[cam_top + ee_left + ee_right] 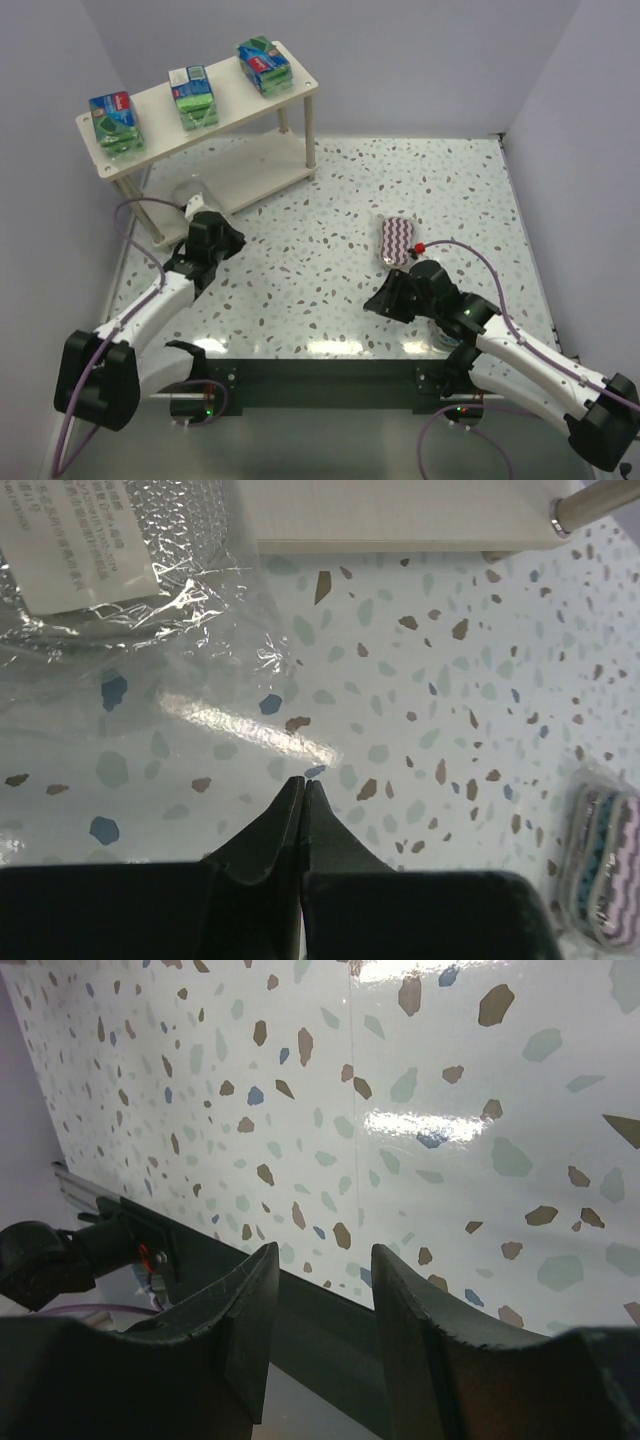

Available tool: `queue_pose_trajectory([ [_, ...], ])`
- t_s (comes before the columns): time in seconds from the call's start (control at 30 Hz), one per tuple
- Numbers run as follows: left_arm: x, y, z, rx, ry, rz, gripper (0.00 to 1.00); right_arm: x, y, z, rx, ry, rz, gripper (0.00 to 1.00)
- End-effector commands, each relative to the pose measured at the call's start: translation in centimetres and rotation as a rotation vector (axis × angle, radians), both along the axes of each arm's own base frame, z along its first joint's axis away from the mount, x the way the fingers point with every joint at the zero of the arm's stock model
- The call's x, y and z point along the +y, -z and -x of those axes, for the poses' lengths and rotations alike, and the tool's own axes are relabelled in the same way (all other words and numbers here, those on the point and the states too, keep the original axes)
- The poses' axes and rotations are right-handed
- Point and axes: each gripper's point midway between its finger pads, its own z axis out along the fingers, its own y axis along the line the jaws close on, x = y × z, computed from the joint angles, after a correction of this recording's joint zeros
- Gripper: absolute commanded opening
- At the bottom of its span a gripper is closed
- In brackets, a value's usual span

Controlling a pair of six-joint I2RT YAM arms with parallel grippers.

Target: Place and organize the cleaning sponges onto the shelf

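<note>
Three green-and-blue sponge packs [117,122], [194,97], [264,65] stand on the top board of the cream shelf [290,92]. The silvery clear-wrapped pack [187,193] lies on the shelf's lower board; it also shows in the left wrist view [100,570]. My left gripper [205,215] is shut and empty just short of it, its tips [303,780] over bare table. A purple-and-white striped oval pad [398,241] lies mid-table and shows in the left wrist view [605,870]. My right gripper [374,303] is open and empty [325,1255], below that pad near the front edge.
The shelf's lower board [400,515] and one round leg [600,500] are just ahead of the left gripper. Walls close in the speckled table [330,200] on the left, back and right. The dark front rail [330,1310] lies under the right gripper.
</note>
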Motion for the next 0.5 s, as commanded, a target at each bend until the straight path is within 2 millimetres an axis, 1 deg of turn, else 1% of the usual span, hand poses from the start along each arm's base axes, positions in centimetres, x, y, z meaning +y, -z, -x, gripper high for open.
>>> queue_pose_trajectory([
  [0.0, 1.0, -0.3, -2.0, 0.006, -0.012, -0.184, 0.00, 0.5, -0.7, -0.3, -0.027, -0.022, -0.013, 0.45],
  [0.03, 1.1, 0.6, -2.3, 0.033, -0.017, -0.218, 0.00, 0.5, -0.6, -0.3, -0.025, -0.020, -0.011, 0.45],
  [0.1, 1.3, 0.3, -3.3, 0.028, -0.026, -0.252, 0.00, 0.4, -0.7, -0.4, -0.027, -0.018, -0.010, 0.45],
  [0.13, 1.6, 1.0, -3.7, 0.048, -0.038, -0.278, 0.00, 0.4, -0.8, -0.4, -0.028, -0.017, -0.007, 0.45],
  [0.17, 1.6, 0.4, -4.3, 0.036, -0.042, -0.289, 0.00, 0.4, -0.8, -0.4, -0.029, -0.017, -0.007, 0.45],
  [0.2, 1.8, 0.6, -4.6, 0.043, -0.041, -0.315, 0.00, 0.3, -0.8, -0.3, -0.030, -0.017, -0.001, 0.45],
  [0.23, 2.2, 1.2, -5.0, 0.059, -0.049, -0.334, 0.00, 0.3, -1.0, -0.4, -0.034, -0.019, -0.002, 0.45],
  [0.27, 2.2, 0.9, -5.5, 0.056, -0.052, -0.338, 0.00, 0.2, -0.9, -0.4, -0.035, -0.014, 0.002, 0.46],
  [0.3, 2.3, 1.1, -5.8, 0.063, -0.049, -0.350, 0.00, 0.1, -0.9, -0.3, -0.033, -0.016, 0.006, 0.46],
  [0.33, 2.8, 1.7, -6.1, 0.082, -0.055, -0.356, 0.00, 0.0, -0.9, -0.3, -0.033, -0.014, 0.009, 0.46],
  [0.37, 3.0, 1.6, -6.4, 0.084, -0.059, -0.362, 0.00, 0.0, -0.9, -0.4, -0.034, -0.013, 0.009, 0.46],
  [0.4, 3.7, 2.1, -6.6, 0.098, -0.072, -0.366, 0.00, 0.0, -0.9, -0.3, -0.032, -0.014, 0.010, 0.46],
  [0.47, 4.5, 2.3, -6.6, 0.110, -0.086, -0.365, 0.00, -0.1, -0.9, -0.3, -0.033, -0.012, 0.011, 0.46],
])
